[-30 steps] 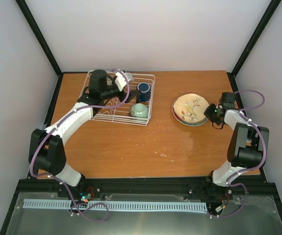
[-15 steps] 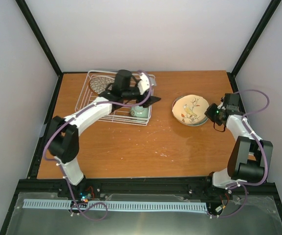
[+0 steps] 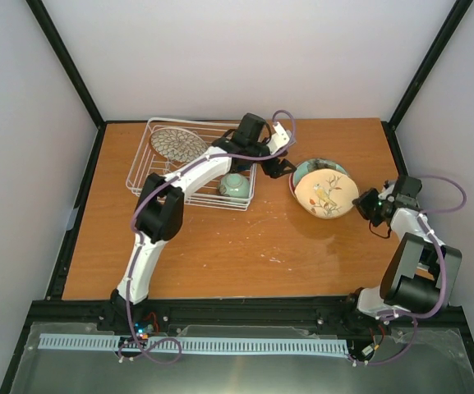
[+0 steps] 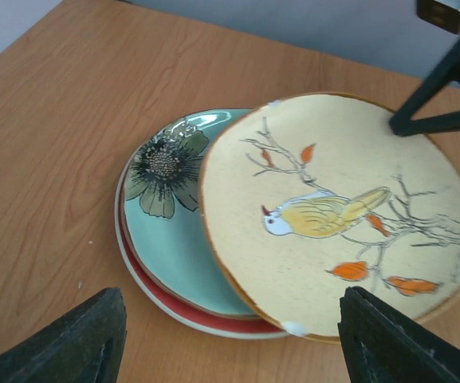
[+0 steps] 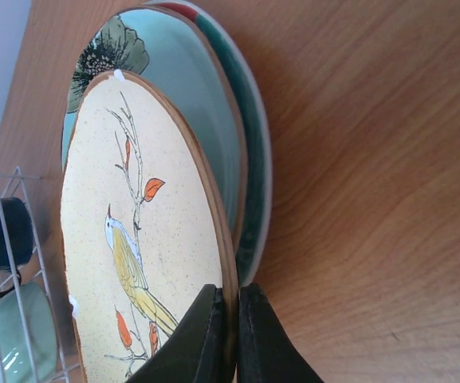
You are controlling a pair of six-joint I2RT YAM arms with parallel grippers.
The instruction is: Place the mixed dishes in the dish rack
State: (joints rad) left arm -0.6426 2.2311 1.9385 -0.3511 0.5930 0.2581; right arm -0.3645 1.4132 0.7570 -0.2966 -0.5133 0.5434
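A: R hand [image 5: 231, 319] pinches rim of round cream bird-painted plate [image 5: 142, 255]; teal plate w/ dark flower [image 4: 174, 239] lies under it, past the fingertips.
B: L hand [image 4: 233, 343] is wide and empty above both. Lift slow, tilt little; white wire rack [image 3: 142, 160] is left of L hand.

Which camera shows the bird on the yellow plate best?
The left wrist view: the bird plate faces it, big and clear. The right wrist view sees it slanted and cropped; the top view, tiny.

Smooth wood-grain table [image 4: 70, 120], glossy glazed teal plate [image 4: 174, 239], duller speckled cream plate [image 4: 333, 223], white coated-wire rack [image 3: 148, 168].
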